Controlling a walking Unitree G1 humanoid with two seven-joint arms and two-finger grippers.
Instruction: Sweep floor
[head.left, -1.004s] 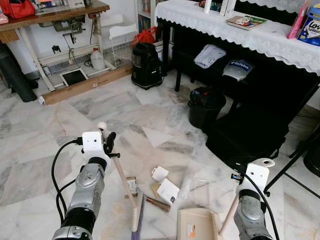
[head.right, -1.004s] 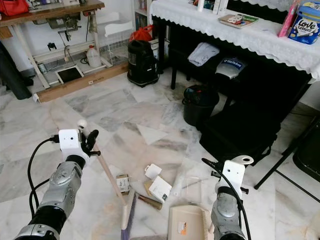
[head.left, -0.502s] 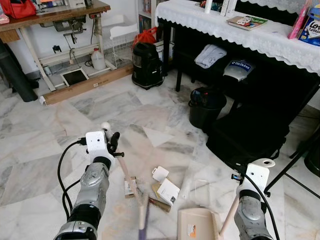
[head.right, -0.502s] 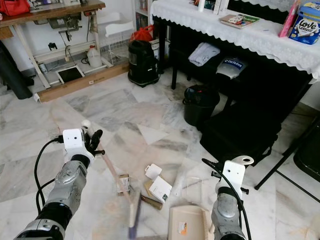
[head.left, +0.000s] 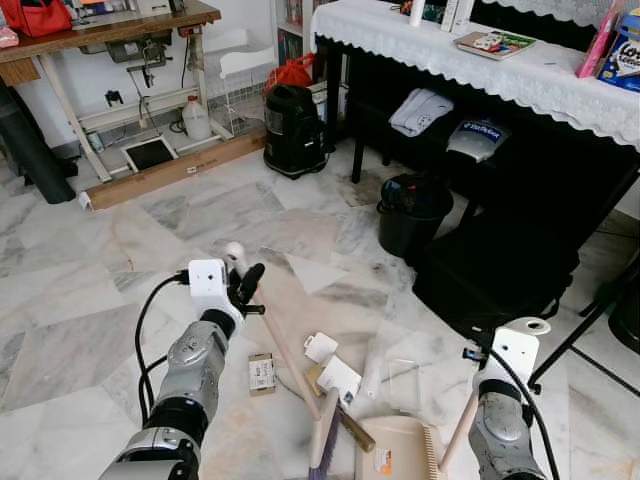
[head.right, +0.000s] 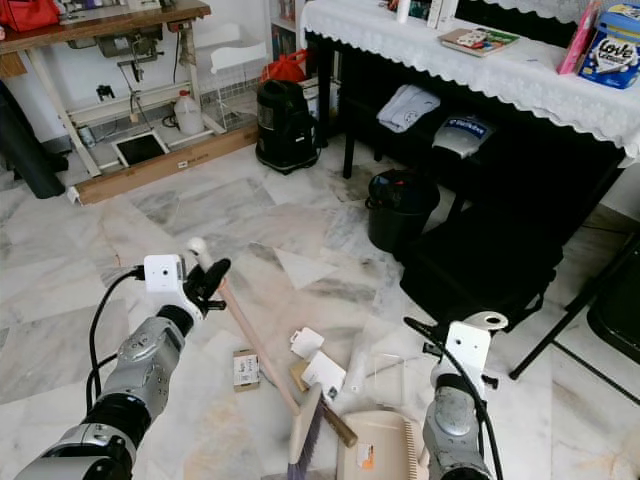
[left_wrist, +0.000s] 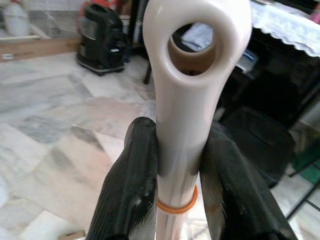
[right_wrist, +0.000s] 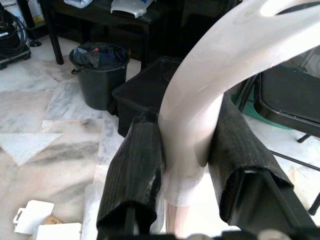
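Left eye view: a broom (head.left: 290, 370) with a pale, cream-coloured handle is held slanting down over the marble floor (head.left: 90, 300), its purple bristles (head.left: 328, 452) resting near the front edge of a beige dustpan (head.left: 395, 448). The left gripper (left_wrist: 175, 165) is seen in its wrist view with both black fingers pressed tight against the handle just below the looped end, above an orange ring. The right gripper (right_wrist: 185, 160) is likewise clamped around the curved white handle of the dustpan, which is seen from the head camera as a pale stick rising from the pan to the wrist. Scattered litter is seen on the floor around the bristles: a small brown carton (head.left: 262, 373) lying just left of the broom handle, a white tag (head.left: 320, 347), a white card (head.left: 340, 378) over a brown scrap, and a clear plastic wrapper (head.left: 400, 372) beside the pan. The inside of the dustpan is largely cut off by the frame, and its contents cannot be judged. A black bucket (head.left: 411, 213) stands farther back by a black case (head.left: 500, 270); dark material is visible inside it but cannot be identified. A black vacuum cleaner (head.left: 292, 130) is parked near a wooden workbench (head.left: 110, 30), and a lace-covered table (head.left: 520, 70) carries a book and boxes.
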